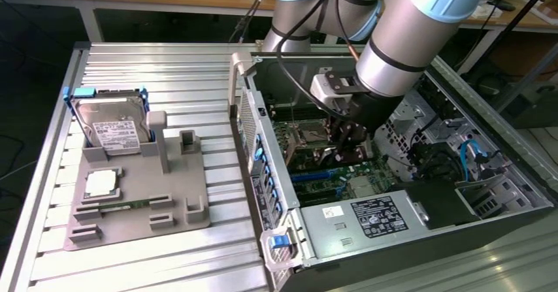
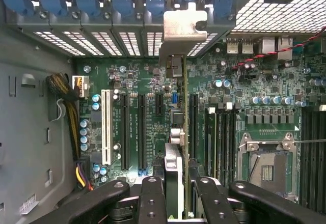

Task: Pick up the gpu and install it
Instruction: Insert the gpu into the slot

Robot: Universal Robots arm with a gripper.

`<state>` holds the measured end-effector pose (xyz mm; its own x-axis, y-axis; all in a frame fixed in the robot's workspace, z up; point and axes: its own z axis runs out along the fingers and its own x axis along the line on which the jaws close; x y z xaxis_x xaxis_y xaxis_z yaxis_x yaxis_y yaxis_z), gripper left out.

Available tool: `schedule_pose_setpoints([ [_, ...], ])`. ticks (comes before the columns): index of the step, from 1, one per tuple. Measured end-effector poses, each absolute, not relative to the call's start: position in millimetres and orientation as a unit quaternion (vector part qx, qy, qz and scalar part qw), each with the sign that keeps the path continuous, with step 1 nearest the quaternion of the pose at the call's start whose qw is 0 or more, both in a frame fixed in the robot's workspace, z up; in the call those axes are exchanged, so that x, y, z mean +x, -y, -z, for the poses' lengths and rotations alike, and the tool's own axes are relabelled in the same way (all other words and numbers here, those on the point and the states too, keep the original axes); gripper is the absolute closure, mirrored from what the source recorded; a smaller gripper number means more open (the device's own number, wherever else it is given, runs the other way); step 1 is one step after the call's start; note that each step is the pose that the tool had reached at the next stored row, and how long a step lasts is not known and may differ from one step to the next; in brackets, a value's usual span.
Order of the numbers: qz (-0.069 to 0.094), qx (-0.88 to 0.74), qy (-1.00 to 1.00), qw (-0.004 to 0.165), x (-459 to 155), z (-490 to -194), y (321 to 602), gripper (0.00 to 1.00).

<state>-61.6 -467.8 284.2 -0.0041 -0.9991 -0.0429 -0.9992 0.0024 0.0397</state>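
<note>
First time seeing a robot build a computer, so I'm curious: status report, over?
Jaws shut on the gpu. Card stands edge-on over the motherboard slots, bracket by the case rear wall. Nothing visibly in the way.

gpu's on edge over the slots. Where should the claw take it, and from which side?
Probably the top long edge, away from the bracket end, coming from straight above. The gpu stands on edge over the motherboard, so its two flat faces are what the fingers can pinch. The claw grips it that way now. Leave the silver bracket free, since it faces the rear slot openings.
</note>
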Motion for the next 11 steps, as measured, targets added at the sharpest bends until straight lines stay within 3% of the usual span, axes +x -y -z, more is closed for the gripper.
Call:
schedule_pose_setpoints([
  [11, -0.029, -0.706, -0.708, 0.001, -61.5, -282.5, 466.9, 0.73],
])
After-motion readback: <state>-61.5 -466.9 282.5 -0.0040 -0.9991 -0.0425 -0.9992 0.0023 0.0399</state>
